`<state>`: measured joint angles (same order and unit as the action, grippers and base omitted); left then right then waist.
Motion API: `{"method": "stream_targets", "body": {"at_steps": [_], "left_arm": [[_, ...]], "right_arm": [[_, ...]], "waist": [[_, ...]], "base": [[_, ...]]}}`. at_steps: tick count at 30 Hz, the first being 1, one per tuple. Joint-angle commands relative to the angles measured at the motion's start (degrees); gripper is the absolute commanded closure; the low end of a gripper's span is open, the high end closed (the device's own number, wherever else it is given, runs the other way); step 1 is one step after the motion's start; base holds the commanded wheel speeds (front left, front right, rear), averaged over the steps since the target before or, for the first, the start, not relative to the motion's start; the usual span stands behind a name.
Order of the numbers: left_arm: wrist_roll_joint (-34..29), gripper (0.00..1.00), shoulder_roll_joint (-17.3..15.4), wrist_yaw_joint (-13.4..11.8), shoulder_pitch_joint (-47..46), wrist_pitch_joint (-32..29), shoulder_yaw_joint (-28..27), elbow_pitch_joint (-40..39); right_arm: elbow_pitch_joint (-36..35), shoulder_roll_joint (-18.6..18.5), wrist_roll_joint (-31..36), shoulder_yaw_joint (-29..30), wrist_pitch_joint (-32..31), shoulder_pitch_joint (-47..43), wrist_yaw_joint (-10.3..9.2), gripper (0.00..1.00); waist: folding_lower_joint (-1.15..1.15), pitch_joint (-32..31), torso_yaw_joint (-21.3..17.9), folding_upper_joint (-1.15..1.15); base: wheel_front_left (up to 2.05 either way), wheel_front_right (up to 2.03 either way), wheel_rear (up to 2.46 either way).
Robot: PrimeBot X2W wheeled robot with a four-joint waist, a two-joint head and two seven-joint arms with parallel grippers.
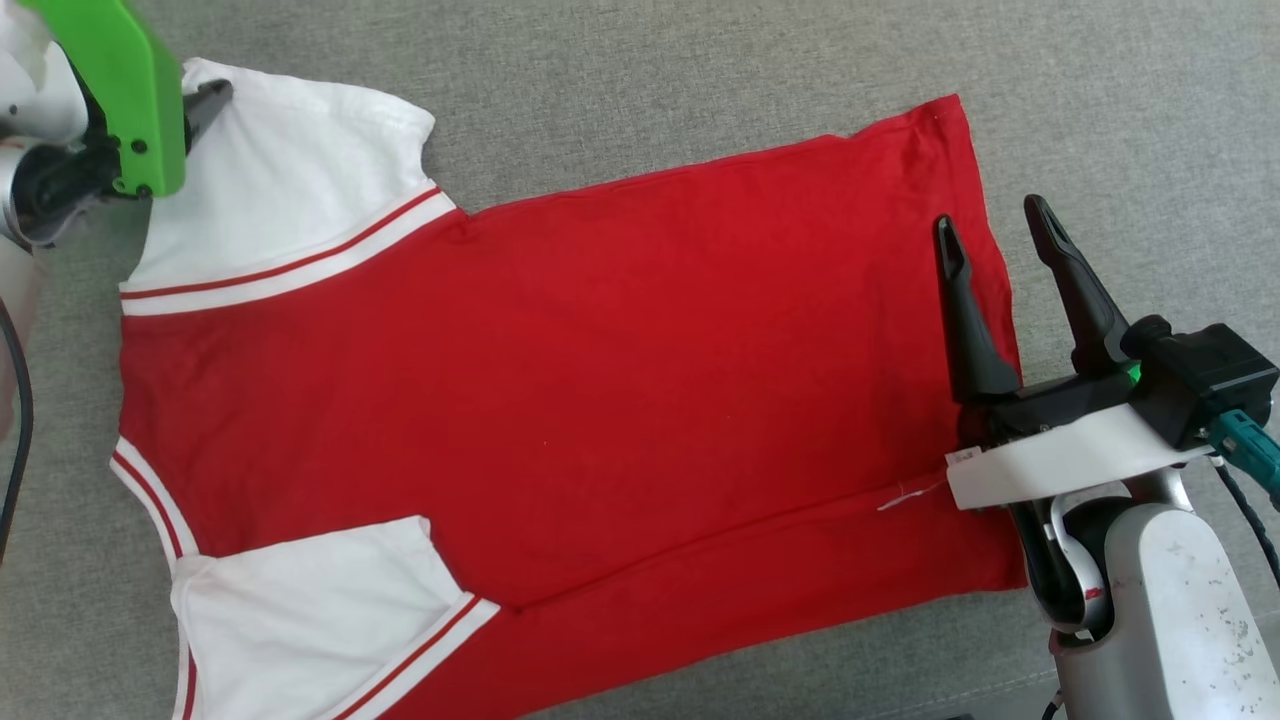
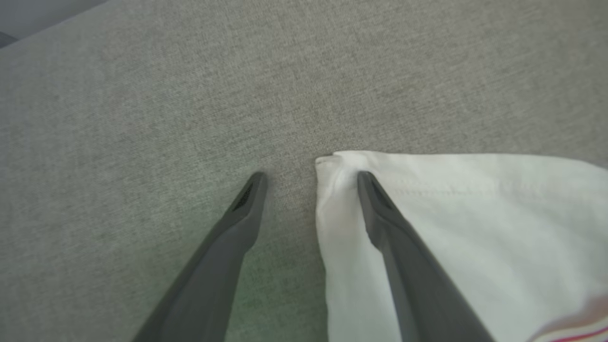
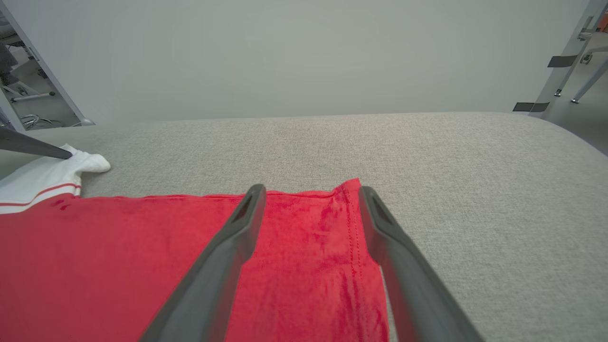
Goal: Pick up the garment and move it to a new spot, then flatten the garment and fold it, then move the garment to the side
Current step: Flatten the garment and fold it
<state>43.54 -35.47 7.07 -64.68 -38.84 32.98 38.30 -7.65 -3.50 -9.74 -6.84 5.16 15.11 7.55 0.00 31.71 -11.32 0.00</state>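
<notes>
Shirt: you have one shirt (image 1: 560, 400), flat on the grey cushion (image 1: 700, 60).
Axis: lengthwise across your head view, hem right, sleeves left.
Sleeves: two, far sleeve (image 1: 290, 190) and near sleeve (image 1: 310, 590).
Left gripper (image 2: 309, 176): spread open, straddling the far sleeve's corner.
Right gripper (image 1: 990, 215): spread open over the hem.

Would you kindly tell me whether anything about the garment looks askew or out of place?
Yes: the garment has its near edge folded over, and a white tag pokes out at the crease.
</notes>
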Motion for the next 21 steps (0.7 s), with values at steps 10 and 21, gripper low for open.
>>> {"method": "stream_targets", "body": {"at_steps": [10,21], "left_arm": [[7.44,1.0,3.0,0.33,1.01,-3.74,-0.07,3.32],[9.64,1.0,2.13,0.4,4.41,9.63,-0.34,-0.97]], "right_arm": [[1.85,0.51,0.16,0.35,-0.65,1.13,-0.06,0.0],[2.45,-1.21,0.55,2.15,-3.34,-0.11,-0.06,0.0]], "waist": [[0.0,-0.27,0.6,0.0],[0.0,-7.63,3.4,0.0]], "base": [[0.0,0.0,0.0],[0.0,0.0,0.0]]}}
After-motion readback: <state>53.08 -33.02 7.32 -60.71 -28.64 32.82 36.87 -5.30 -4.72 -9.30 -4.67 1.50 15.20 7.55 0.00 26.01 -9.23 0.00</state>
